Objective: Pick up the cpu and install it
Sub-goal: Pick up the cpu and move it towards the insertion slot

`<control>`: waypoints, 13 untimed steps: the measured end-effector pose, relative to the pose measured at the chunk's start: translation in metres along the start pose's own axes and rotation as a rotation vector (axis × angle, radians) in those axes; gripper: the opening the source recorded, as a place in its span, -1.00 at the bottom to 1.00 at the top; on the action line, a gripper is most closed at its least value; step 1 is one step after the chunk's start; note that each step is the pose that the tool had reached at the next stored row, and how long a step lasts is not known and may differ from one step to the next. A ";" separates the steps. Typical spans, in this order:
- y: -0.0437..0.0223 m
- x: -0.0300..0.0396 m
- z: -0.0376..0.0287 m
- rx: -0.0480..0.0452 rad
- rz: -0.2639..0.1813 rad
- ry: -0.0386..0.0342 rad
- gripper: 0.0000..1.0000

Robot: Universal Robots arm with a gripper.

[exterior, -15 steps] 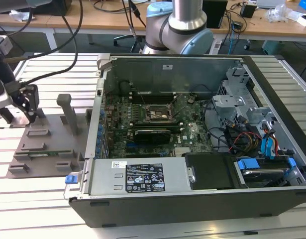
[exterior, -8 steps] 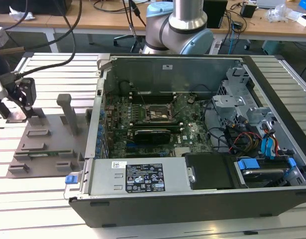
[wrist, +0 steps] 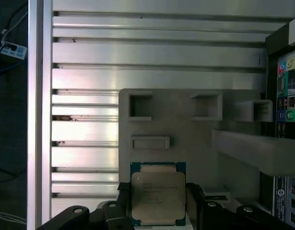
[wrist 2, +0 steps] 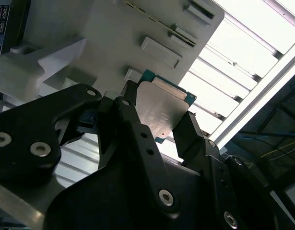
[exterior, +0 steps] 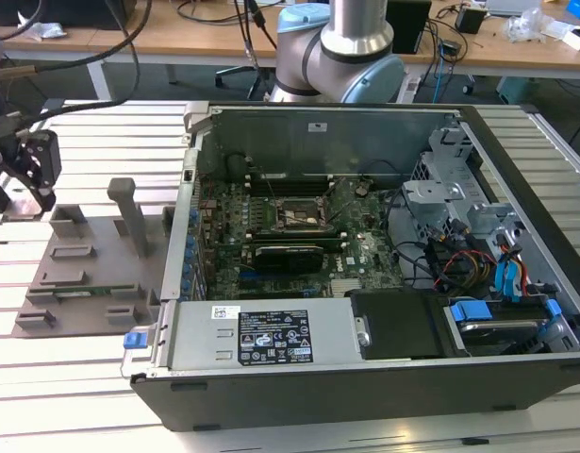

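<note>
Square cpu (wrist: 158, 195), silvery-grey metal top, blue-green rim, clamped between black end effector (wrist: 157, 203) fingers

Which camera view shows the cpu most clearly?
The first wrist view: the cpu faces the camera, metal top plain, clamped by the gripper. The second wrist view shows it tilted, partly behind a finger. In the exterior view it is too small to tell.

Slatted table (exterior: 82, 377) under tray (exterior: 91, 274), computer case (exterior: 271, 401)
</note>
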State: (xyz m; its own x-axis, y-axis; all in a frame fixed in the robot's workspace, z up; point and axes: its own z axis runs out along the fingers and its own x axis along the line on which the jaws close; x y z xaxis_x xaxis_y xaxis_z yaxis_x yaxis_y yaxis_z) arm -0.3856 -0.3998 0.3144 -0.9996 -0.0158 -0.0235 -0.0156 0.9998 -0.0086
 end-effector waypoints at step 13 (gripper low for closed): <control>-0.0001 -0.0018 -0.0751 0.0059 0.000 0.0001 0.09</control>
State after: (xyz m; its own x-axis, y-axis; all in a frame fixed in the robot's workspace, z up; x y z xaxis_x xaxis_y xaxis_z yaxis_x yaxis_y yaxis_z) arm -0.3856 -0.3992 0.3896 -0.9996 -0.0159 -0.0234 -0.0156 0.9998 -0.0145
